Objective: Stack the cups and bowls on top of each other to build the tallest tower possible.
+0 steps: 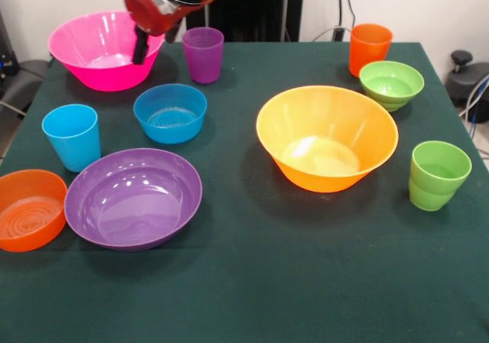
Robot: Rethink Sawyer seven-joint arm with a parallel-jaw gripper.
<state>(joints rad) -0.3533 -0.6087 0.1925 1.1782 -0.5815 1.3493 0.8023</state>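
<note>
- My gripper (150, 43) hangs at the far side of the dark green worktop (252, 282), over the near rim of the large glossy pink plastic bowl (103, 49); whether its tips stand wide or narrow I cannot tell.
- The small translucent purple plastic cup (203, 53) stands upright just beside it, toward the picture's right.
- The small blue bowl (170, 112) sits nearer the camera.
- Nothing is stacked yet; all pieces stand apart.

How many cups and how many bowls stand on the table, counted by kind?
Cups: 4: purple, orange, blue, green.
Bowls: 6: pink, yellow-orange, purple, blue, green, orange.
Total: 10.
</note>
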